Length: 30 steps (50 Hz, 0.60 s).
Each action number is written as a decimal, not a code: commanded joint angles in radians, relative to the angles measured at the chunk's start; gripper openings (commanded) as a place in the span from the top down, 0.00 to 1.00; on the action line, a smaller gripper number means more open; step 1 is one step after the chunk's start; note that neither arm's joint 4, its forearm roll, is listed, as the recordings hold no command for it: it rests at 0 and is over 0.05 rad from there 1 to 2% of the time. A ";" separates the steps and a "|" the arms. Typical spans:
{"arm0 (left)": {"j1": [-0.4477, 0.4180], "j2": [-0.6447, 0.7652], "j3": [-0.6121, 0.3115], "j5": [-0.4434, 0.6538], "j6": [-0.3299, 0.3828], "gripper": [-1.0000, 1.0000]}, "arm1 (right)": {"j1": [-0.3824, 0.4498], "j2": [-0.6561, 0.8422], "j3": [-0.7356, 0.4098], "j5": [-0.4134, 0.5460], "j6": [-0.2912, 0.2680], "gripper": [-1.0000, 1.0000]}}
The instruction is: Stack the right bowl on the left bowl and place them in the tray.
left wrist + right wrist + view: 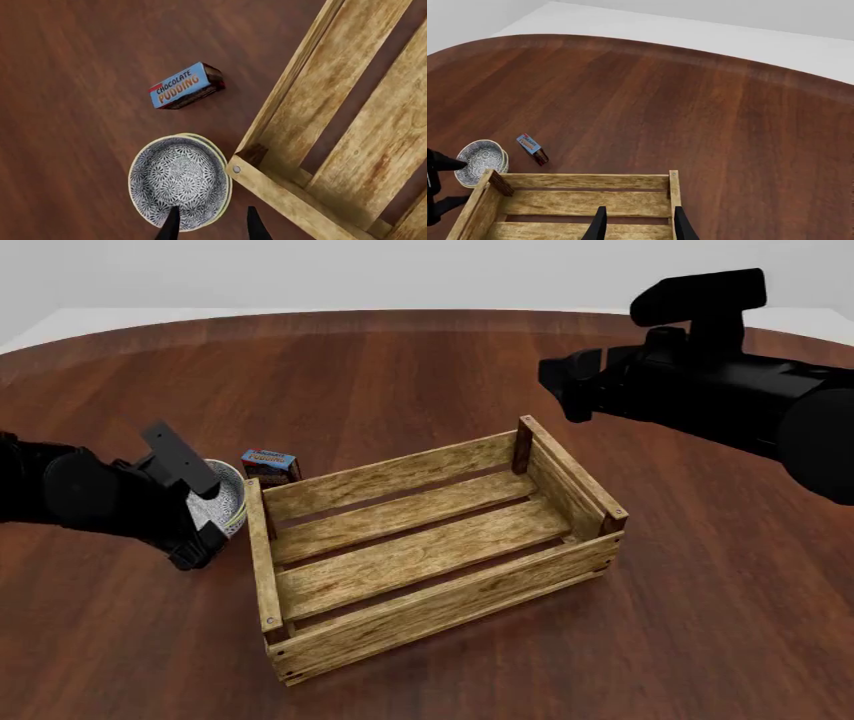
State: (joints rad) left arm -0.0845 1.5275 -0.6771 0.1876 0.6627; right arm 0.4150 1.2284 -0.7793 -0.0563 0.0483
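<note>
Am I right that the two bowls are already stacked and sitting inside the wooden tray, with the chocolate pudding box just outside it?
Not quite: the stacked bowls sit on the table just outside the tray, beside its corner, as the left wrist view shows. The chocolate pudding box is indeed outside it.

Pudding box (pixel 185 86) (blue-and-red) — on table (pixel 400 370).

Two stacked bowls (pixel 179 180), one tray (pixel 427 550), one pudding box (pixel 185 86)

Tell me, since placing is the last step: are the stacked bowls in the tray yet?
No. The bowls sit on the table outside the tray.
</note>
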 commanded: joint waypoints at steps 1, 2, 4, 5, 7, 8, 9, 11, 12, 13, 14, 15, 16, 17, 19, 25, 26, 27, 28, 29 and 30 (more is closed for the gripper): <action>-0.006 0.068 0.003 -0.051 -0.047 0.00 | 0.013 -0.008 0.003 0.002 0.005 0.00; 0.001 0.076 0.005 -0.057 -0.041 0.00 | 0.014 -0.007 0.003 0.002 0.004 0.00; -0.001 0.079 0.006 -0.059 -0.041 0.00 | 0.013 -0.006 0.003 0.002 0.003 0.00; 0.002 0.086 0.007 -0.065 -0.038 0.00 | 0.013 -0.006 0.003 0.003 0.003 0.00; 0.004 0.087 0.007 -0.064 -0.036 0.00 | 0.013 -0.007 0.003 0.002 0.002 0.00; 0.004 0.094 0.008 -0.069 -0.036 0.00 | 0.013 -0.007 0.003 0.002 0.002 0.00; 0.003 0.101 0.006 -0.071 -0.040 0.00 | 0.014 -0.006 0.004 0.002 0.003 0.00; 0.004 0.108 0.006 -0.074 -0.038 0.00 | 0.012 -0.006 0.004 0.001 0.002 0.00; 0.004 0.109 0.007 -0.074 -0.038 0.00 | 0.013 -0.005 0.004 0.001 0.003 0.00; 0.004 0.109 0.007 -0.074 -0.038 0.00 | 0.013 -0.005 0.004 0.001 0.003 0.00; 0.006 0.113 0.008 -0.078 -0.035 0.00 | 0.012 -0.004 0.003 0.001 0.001 0.00; 0.009 0.121 0.010 -0.084 -0.029 0.00 | 0.012 -0.004 0.003 0.001 0.002 0.00; 0.007 0.122 0.009 -0.082 -0.031 0.00 | 0.012 -0.003 0.003 0.001 0.001 0.00; 0.007 0.122 0.009 -0.082 -0.031 0.00 | 0.012 -0.003 0.003 0.001 0.001 0.00; 0.006 0.133 0.010 -0.089 -0.030 0.00 | 0.010 -0.002 0.002 0.001 0.001 0.00; 0.000 0.155 0.012 -0.100 -0.039 0.00 | 0.011 -0.001 0.003 0.000 0.000 0.00; 0.000 0.155 0.012 -0.100 -0.039 0.00 | 0.011 -0.001 0.003 0.000 0.000 0.00; 0.008 0.160 0.015 -0.108 -0.030 0.00 | 0.010 0.000 0.003 -0.001 0.000 0.00; 0.003 0.164 0.015 -0.109 -0.038 0.00 | 0.012 0.001 0.003 -0.001 0.000 0.00; 0.006 0.165 0.016 -0.111 -0.034 0.00 | 0.011 0.001 0.003 -0.002 -0.001 0.00; 0.006 0.170 0.016 -0.113 -0.037 0.00 | 0.012 0.002 0.003 -0.002 0.001 0.00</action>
State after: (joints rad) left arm -0.0723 1.6460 -0.6667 0.1165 0.6728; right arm 0.4131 1.2362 -0.7795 -0.0601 0.0436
